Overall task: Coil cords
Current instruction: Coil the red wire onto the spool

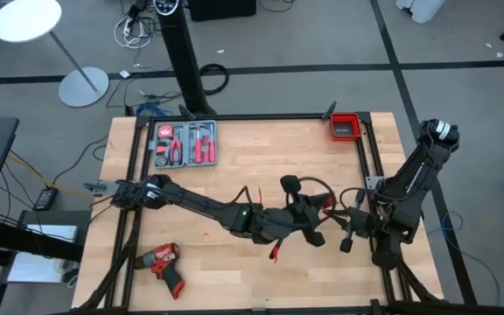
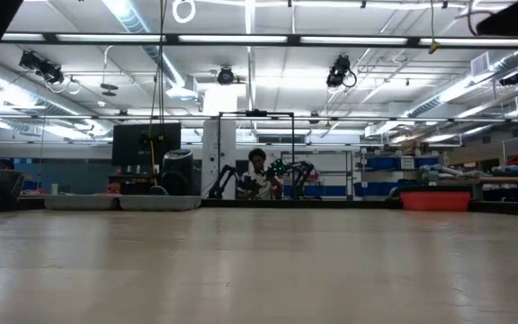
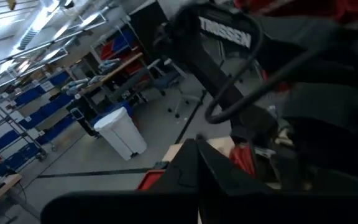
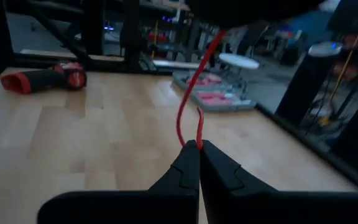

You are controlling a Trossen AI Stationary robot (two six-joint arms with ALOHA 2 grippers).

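Both arms met over the surface, well right of the drill. The right tool was pinched together on the red wire — thin, limp, likely to spring loose unless held near a bend. The left tool was closed beside the stiffer-looking black cable, gripping nothing I could make out.
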